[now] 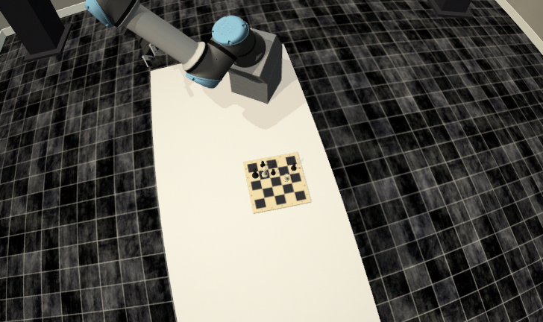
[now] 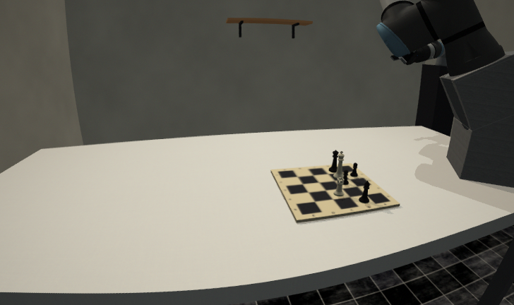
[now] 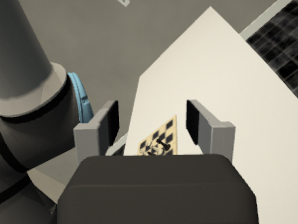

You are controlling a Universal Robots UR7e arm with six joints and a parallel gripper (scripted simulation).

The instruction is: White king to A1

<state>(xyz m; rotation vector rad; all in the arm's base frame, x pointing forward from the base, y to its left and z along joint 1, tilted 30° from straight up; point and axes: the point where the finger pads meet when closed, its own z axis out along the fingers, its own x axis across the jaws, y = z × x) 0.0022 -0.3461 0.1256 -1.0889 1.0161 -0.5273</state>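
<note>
Our end effector (image 3: pixel 152 123) stands wide with nothing between its fingers, held high near the arm's grey pedestal (image 1: pixel 261 76) and well apart from the chessboard (image 2: pixel 329 214), which we see far off between the fingers in the wrist view. On the white bench (image 1: pixel 233 248), the board carries its pieces crowded toward the pedestal side. We see the white king (image 2: pixel 340 164) standing upright, long axis vertical, cross on top. A black queen (image 2: pixel 334 161) is just behind it, a small black pawn (image 2: pixel 345 177) just beside it, another black pawn (image 2: pixel 354 169) near, and a shorter white piece (image 2: pixel 339 187) in front. A black bishop (image 2: pixel 364 191) stands apart near the board's edge. We cannot read the edge lettering.
</note>
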